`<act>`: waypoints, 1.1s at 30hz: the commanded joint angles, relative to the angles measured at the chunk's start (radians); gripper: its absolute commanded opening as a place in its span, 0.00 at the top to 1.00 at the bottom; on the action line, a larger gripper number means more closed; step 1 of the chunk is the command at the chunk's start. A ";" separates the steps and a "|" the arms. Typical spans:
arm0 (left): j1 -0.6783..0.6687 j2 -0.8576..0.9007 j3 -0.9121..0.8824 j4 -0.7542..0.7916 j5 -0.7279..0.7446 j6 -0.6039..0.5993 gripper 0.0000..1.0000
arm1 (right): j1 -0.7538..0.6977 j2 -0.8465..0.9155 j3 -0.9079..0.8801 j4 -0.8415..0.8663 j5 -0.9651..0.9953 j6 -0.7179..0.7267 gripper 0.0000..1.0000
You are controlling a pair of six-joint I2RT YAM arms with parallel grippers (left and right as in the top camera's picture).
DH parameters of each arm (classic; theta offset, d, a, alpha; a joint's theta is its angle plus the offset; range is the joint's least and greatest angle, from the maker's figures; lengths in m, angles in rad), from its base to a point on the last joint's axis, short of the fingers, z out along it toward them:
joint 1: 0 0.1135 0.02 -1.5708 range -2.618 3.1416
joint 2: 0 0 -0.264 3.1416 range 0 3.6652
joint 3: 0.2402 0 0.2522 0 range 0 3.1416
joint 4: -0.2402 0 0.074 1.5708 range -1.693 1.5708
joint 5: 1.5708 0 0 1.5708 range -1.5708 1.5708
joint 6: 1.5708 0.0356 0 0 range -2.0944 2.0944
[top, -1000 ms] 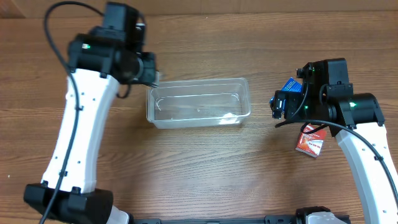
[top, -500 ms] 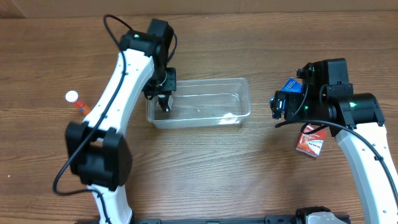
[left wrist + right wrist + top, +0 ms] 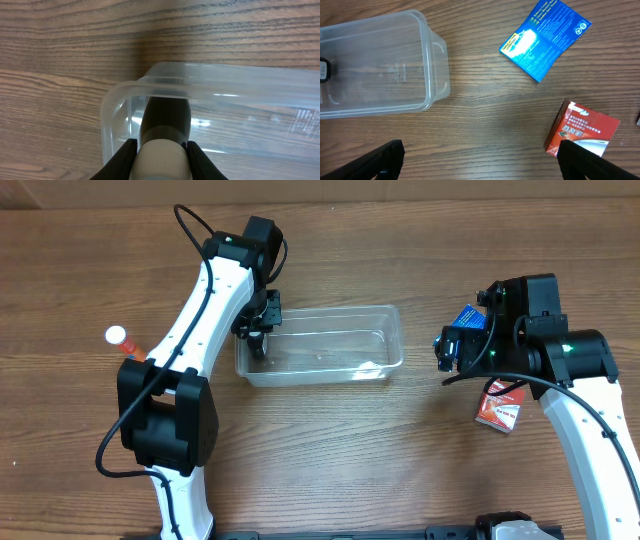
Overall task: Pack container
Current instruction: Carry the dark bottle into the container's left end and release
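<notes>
The clear plastic container [image 3: 392, 340] lies on the wooden table at centre. My left gripper [image 3: 258, 338] is over its left end, shut on a dark bottle [image 3: 165, 117] with a pale ribbed cap. In the left wrist view the bottle hangs just inside the container's rounded corner rim [image 3: 120, 95], my left gripper [image 3: 161, 152] tight on the cap. My right gripper [image 3: 447, 350] is open and empty, right of the container. In the right wrist view my right gripper [image 3: 480, 155] is over bare wood, with the container [image 3: 427, 30] at top left.
A blue box [image 3: 467, 315] [image 3: 545, 37] lies flat right of the container. A red box [image 3: 500, 405] [image 3: 580, 132] lies nearer the front, by my right finger. An orange tube with a white cap [image 3: 122, 340] lies at the far left.
My left arm has lowered the bottle at the container's left end. The right arm has not moved.
</notes>
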 commanded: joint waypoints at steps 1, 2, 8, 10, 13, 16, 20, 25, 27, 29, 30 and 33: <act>0.005 0.002 0.002 0.001 -0.025 -0.020 0.64 | -0.004 -0.012 0.029 -0.002 -0.006 -0.003 0.00; 0.005 0.002 0.002 0.001 -0.024 -0.020 0.56 | -0.004 -0.012 0.029 -0.003 -0.006 -0.003 0.00; 0.005 0.002 0.002 -0.010 -0.024 -0.020 0.48 | -0.004 -0.012 0.029 -0.004 -0.006 -0.003 0.00; 0.005 0.002 0.002 -0.013 -0.023 -0.020 0.51 | -0.004 -0.012 0.029 -0.004 -0.006 -0.003 0.00; 0.005 0.001 0.003 -0.013 -0.020 -0.020 0.51 | -0.004 -0.012 0.029 -0.004 -0.006 -0.002 0.00; 0.005 -0.006 0.014 -0.014 -0.015 -0.013 0.50 | -0.004 -0.012 0.029 -0.003 -0.006 -0.003 0.00; 0.007 -0.037 0.067 -0.023 0.008 0.049 0.49 | -0.004 -0.012 0.029 -0.004 -0.006 -0.003 0.00; 0.055 -0.136 0.147 -0.082 0.003 0.051 0.43 | -0.004 -0.012 0.029 -0.007 -0.005 -0.003 0.00; 0.088 -0.189 0.152 -0.100 0.003 0.050 0.20 | -0.004 -0.012 0.029 -0.007 -0.005 -0.003 0.00; 0.140 -0.257 0.152 -0.135 0.002 0.050 0.00 | -0.004 -0.012 0.029 -0.007 -0.005 -0.003 0.00; 0.174 -0.292 0.152 -0.159 0.003 0.049 0.00 | -0.004 -0.012 0.029 -0.006 -0.005 -0.003 0.00; 0.277 -0.359 0.151 -0.219 0.003 0.027 0.00 | -0.004 -0.012 0.029 -0.003 -0.005 -0.003 0.00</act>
